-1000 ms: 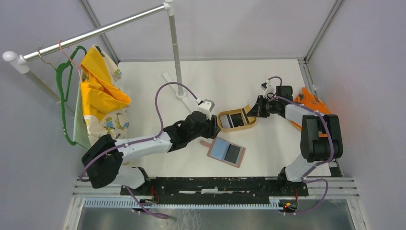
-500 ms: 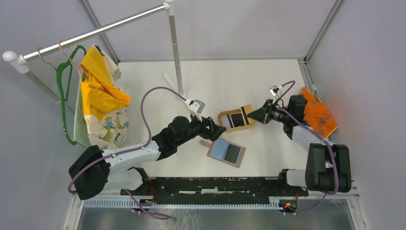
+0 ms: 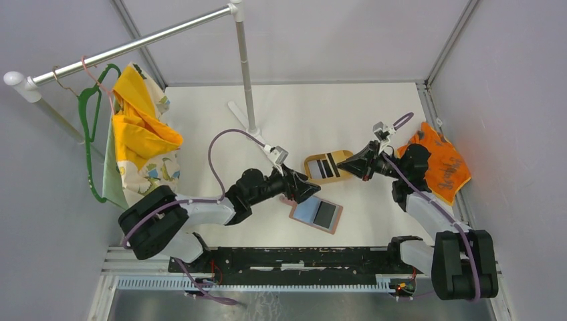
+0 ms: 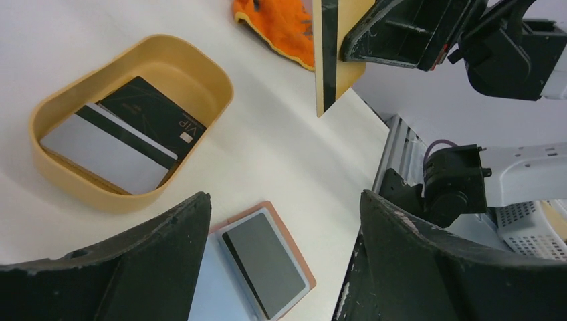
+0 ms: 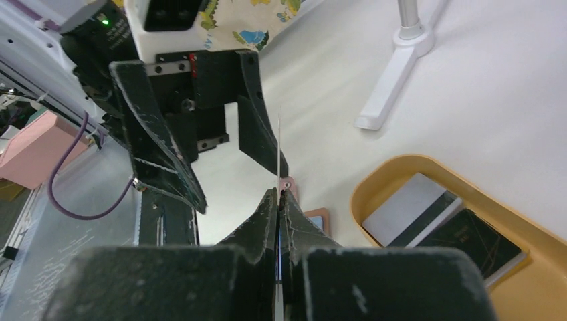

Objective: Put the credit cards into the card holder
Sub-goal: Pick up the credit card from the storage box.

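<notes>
- on the card holder [image 3: 287, 199] lies one credit card [image 3: 309, 209].
- two more wait in the tray [image 4: 214, 80].
- right claw [image 5: 278, 195] pinches a gold card [image 4: 334, 53]; left claw [image 4: 284, 200] gapes empty.

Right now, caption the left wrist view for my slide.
Right gripper pinches a gold card; a black card and a grey card lie in the tan tray beside the open card holder.

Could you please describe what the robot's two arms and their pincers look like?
The left arm and right arm both have white links between bulky black joints, with a thin purple cable looping along each. The left pincer and right pincer each carry two broad black wedge-shaped fingers, scuffed pale along the edges.
</notes>
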Action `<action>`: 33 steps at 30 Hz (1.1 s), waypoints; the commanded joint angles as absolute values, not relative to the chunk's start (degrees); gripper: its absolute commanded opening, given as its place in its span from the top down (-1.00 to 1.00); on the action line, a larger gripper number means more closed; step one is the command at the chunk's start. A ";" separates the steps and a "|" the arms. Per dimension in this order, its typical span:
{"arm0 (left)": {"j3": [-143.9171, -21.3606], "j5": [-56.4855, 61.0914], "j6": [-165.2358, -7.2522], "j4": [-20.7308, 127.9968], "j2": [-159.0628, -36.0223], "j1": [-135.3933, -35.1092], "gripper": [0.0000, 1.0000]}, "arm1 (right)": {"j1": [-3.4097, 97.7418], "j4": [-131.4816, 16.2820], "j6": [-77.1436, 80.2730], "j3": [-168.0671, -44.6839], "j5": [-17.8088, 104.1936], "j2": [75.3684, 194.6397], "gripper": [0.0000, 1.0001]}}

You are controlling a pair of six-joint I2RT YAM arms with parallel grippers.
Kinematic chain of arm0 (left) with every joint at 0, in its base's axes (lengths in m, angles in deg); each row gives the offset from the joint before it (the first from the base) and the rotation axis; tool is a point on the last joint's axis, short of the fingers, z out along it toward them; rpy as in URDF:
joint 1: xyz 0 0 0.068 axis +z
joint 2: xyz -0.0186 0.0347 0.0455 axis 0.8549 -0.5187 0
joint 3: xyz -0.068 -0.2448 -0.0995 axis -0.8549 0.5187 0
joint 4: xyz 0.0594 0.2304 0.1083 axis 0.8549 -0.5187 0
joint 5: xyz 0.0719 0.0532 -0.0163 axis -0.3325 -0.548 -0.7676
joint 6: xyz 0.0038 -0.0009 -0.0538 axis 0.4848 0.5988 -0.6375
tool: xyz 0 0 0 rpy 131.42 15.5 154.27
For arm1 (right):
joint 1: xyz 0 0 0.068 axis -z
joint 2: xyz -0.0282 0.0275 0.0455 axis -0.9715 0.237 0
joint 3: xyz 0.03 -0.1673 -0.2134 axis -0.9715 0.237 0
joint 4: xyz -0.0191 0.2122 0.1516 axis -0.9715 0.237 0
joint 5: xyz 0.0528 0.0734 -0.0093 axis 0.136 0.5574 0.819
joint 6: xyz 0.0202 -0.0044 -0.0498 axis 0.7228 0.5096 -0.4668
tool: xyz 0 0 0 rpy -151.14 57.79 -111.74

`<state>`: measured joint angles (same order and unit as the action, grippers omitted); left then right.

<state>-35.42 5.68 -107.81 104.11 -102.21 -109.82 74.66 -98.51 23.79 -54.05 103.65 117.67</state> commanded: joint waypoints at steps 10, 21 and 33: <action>-44.77 17.23 -118.03 128.92 -119.90 -109.47 -0.57 | 70.29 -105.05 27.12 -53.56 104.33 118.28 1.00; -49.11 19.15 -118.30 126.95 -123.52 -109.38 0.71 | 69.42 -104.96 26.47 -53.66 104.80 118.69 1.00; -49.82 22.47 -94.07 94.80 -112.92 -109.21 0.96 | 69.33 -41.49 -38.20 -71.71 110.54 119.01 -0.45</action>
